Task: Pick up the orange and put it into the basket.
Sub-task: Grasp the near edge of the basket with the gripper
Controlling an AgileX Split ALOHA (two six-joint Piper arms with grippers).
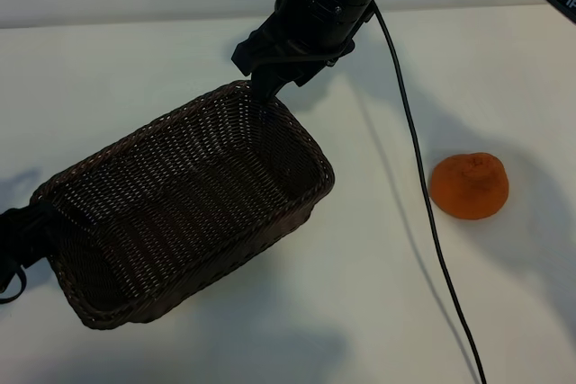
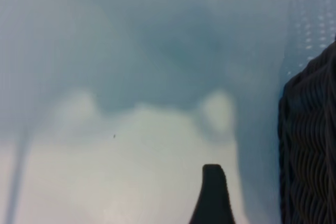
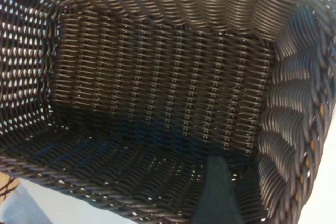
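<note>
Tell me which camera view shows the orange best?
The exterior view: the orange lies whole on the white table, apart from the basket. Neither wrist view shows the orange; they show only the table or the basket.

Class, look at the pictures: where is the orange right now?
In the exterior view the orange sits on the white table at the right, apart from the basket, just right of a black cable; no gripper touches it.
</note>
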